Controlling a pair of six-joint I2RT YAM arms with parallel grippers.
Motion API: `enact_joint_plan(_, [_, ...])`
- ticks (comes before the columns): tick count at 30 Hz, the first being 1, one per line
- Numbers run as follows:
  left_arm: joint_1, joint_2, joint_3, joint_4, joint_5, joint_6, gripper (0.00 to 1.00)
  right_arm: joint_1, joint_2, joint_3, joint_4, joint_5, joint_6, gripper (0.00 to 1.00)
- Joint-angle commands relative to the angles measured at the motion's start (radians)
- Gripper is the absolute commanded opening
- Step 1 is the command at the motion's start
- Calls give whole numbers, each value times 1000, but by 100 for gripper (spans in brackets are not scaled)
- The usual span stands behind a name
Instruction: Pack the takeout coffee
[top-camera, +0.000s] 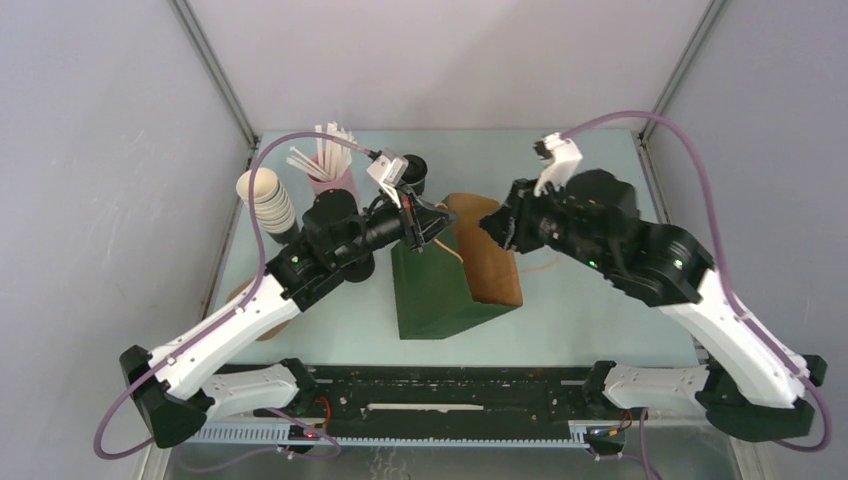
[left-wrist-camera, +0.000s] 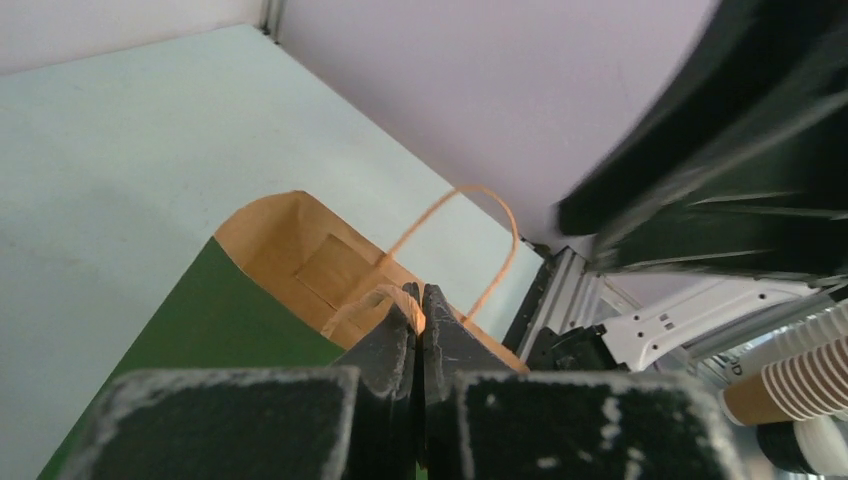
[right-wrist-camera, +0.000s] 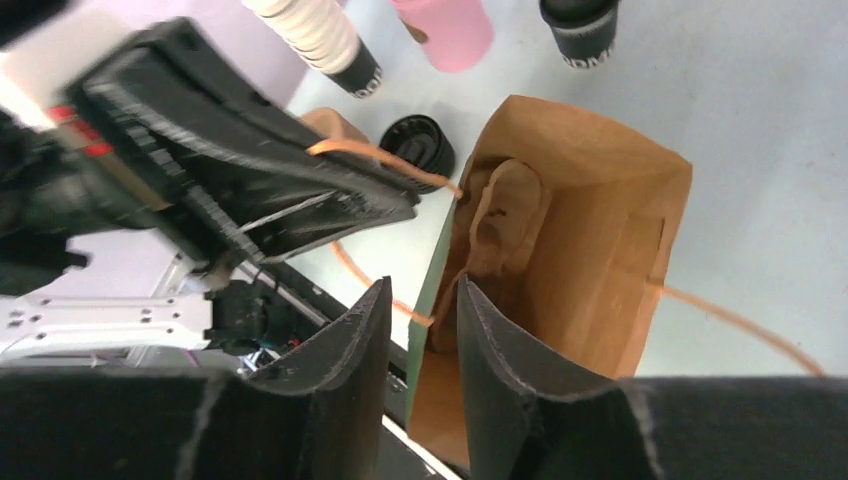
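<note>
Right wrist | paper bag (right-wrist-camera: 590, 230) open, takeout coffee (right-wrist-camera: 580, 30) inside | left fingers (left-wrist-camera: 385, 345) pinch handle (left-wrist-camera: 408, 293) | right fingers (right-wrist-camera: 340, 350) parted

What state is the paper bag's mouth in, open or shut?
Open. The paper bag gapes, its brown inside visible in the right wrist view; the left fingers pinch one handle.

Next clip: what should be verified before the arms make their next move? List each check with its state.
1. Left gripper shut on the bag handle: ok.
2. Paper bag mouth open: ok.
3. Right gripper closed on the bag rim: not ok, fingers apart.
4. Takeout coffee inside the bag: ok.
5. Lid fully seated on the coffee: cannot tell.
</note>
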Motion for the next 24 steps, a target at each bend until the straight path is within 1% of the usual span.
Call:
enact_joint_plan(1, [-8, 11, 94, 115, 82, -48, 0, -36, 65, -1, -32, -28, 67, 37])
enact_joint_plan(3, [-7, 14, 94, 115, 68, -49, 0, -41, 107, 1, -70, 24, 74, 33])
enact_joint_plan(6, [-8, 0, 74, 132, 56, -64, 0, -63, 143, -7, -93, 30, 91, 28])
enact_joint_plan(10, [-6, -14, 57, 170, 34, -94, 0, -60, 158, -28, -97, 57, 91, 23])
enact_joint_plan(15, [-6, 40, 111, 204, 57, -112, 0, -65, 176, -34, -91, 44, 90, 23])
enact_joint_plan(18, [-4, 61, 122, 221, 77, -114, 0, -94, 161, -85, -68, 5, 86, 23])
enact_joint_plan(20, [3, 71, 99, 292, 101, -161, 0, -119, 149, -118, -55, -25, 74, 23])
enact_joint_plan(22, [11, 94, 84, 381, 134, -223, 0, -130, 154, -126, -67, -15, 58, 24])
enact_joint_plan(24, [12, 115, 84, 396, 149, -244, 0, -140, 163, -123, -79, -7, 38, 24])
